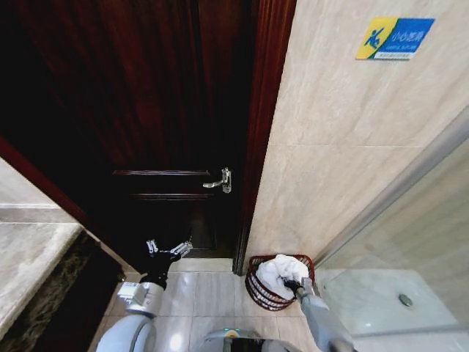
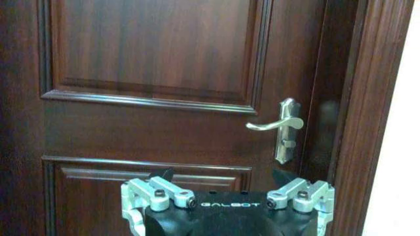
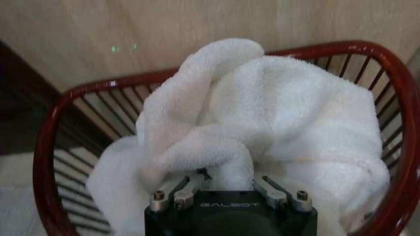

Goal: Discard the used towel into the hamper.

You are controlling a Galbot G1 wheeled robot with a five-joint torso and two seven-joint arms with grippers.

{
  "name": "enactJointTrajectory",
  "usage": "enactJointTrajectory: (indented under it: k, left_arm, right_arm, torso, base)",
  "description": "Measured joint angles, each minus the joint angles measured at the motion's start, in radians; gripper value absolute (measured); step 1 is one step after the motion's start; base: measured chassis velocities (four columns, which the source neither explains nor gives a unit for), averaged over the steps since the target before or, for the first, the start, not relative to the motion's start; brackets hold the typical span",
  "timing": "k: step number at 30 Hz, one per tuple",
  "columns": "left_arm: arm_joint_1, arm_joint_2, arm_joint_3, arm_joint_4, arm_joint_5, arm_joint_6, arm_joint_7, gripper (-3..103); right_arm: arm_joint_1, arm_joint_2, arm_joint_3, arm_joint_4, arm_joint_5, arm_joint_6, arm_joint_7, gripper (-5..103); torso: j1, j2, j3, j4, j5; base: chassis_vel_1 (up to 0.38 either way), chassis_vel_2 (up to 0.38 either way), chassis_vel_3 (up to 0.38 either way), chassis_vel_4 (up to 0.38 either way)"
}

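The hamper (image 1: pixel 254 286), a small round red-brown wire basket, stands on the tiled floor against the beige wall beside the door frame. The used towel (image 1: pixel 275 270), white and crumpled, is bunched inside it and rises above the rim. My right gripper (image 1: pixel 294 284) reaches down into the basket, shut on a fold of the towel. The right wrist view shows that fold pinched between the fingers of the right gripper (image 3: pixel 229 174), with the towel (image 3: pixel 282 113) spread within the hamper (image 3: pixel 66 101) rim. My left gripper (image 1: pixel 169 249) hovers open and empty, facing the door (image 2: pixel 151 54).
A dark wooden door with a metal lever handle (image 1: pixel 220 180) (image 2: pixel 279 124) is straight ahead. A marble counter (image 1: pixel 29 257) runs along the left. A glass shower partition (image 1: pixel 410 213) and shower floor with a drain (image 1: pixel 405 299) lie to the right.
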Motion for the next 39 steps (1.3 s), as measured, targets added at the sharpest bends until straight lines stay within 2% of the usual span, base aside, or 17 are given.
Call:
enactJointTrajectory:
  k: [8, 21, 23, 25, 29, 30, 31, 34, 35, 38, 39]
  left_arm:
    - [0.000, 0.000, 0.000, 0.000, 0.000, 0.000, 0.000, 100]
    - [0.000, 0.000, 0.000, 0.000, 0.000, 0.000, 0.000, 100]
    - [0.000, 0.000, 0.000, 0.000, 0.000, 0.000, 0.000, 100]
    - [0.000, 0.000, 0.000, 0.000, 0.000, 0.000, 0.000, 100]
    - [0.000, 0.000, 0.000, 0.000, 0.000, 0.000, 0.000, 100]
    - [0.000, 0.000, 0.000, 0.000, 0.000, 0.000, 0.000, 100]
    - [0.000, 0.000, 0.000, 0.000, 0.000, 0.000, 0.000, 100]
    - [0.000, 0.000, 0.000, 0.000, 0.000, 0.000, 0.000, 100]
    - [0.000, 0.000, 0.000, 0.000, 0.000, 0.000, 0.000, 100]
    - [0.000, 0.000, 0.000, 0.000, 0.000, 0.000, 0.000, 100]
    - [0.000, 0.000, 0.000, 0.000, 0.000, 0.000, 0.000, 100]
  right_arm:
    - [0.071, 0.023, 0.022, -0.107, -0.135, 0.000, 0.027, 19]
    - [0.136, 0.038, 0.022, -0.160, -0.164, -0.093, 0.063, 18]
    - [0.122, 0.034, 0.012, -0.128, -0.158, -0.098, 0.062, 27]
    - [0.112, 0.031, 0.005, -0.107, -0.155, -0.099, 0.060, 27]
    - [0.064, 0.016, -0.027, -0.012, -0.127, -0.099, 0.065, 49]
    - [0.064, 0.016, -0.027, -0.012, -0.127, -0.099, 0.065, 49]
    - [0.048, 0.010, -0.046, 0.021, -0.110, -0.101, 0.065, 49]
    - [-0.028, -0.012, -0.120, 0.170, -0.032, -0.110, 0.066, 65]
    - [-0.028, -0.012, -0.120, 0.170, -0.032, -0.110, 0.066, 65]
    - [-0.084, -0.028, -0.155, 0.280, 0.010, -0.107, 0.067, 82]
    - [-0.084, -0.028, -0.155, 0.280, 0.010, -0.107, 0.067, 82]
  torso:
    - [0.001, 0.000, 0.000, -0.0003, 0.0001]
    - [0.001, 0.000, 0.000, -0.0002, 0.0004]
    - [0.001, 0.000, 0.000, 0.0000, 0.0006]
    - [0.001, 0.000, 0.000, -0.0001, 0.0007]
    - [0.001, 0.000, 0.000, -0.0002, 0.0007]
    - [0.001, 0.000, 0.000, -0.0002, 0.0007]
    - [0.001, 0.000, 0.000, -0.0002, 0.0006]
    - [0.001, 0.000, 0.000, -0.0006, 0.0003]
    - [0.001, 0.000, 0.000, -0.0006, 0.0003]
    - [0.001, 0.000, 0.000, -0.0002, 0.0005]
    - [0.001, 0.000, 0.000, -0.0002, 0.0005]
  base:
    - [0.008, -0.007, -0.008, 0.013]
    - [0.000, 0.000, 0.000, 0.000]
    - [0.000, 0.000, 0.000, 0.000]
    - [0.000, 0.000, 0.000, 0.000]
    - [0.000, 0.000, 0.000, 0.000]
    - [0.000, 0.000, 0.000, 0.000]
    - [0.000, 0.000, 0.000, 0.000]
    - [0.000, 0.000, 0.000, 0.000]
    - [0.000, 0.000, 0.000, 0.000]
    - [0.000, 0.000, 0.000, 0.000]
    - [0.000, 0.000, 0.000, 0.000]
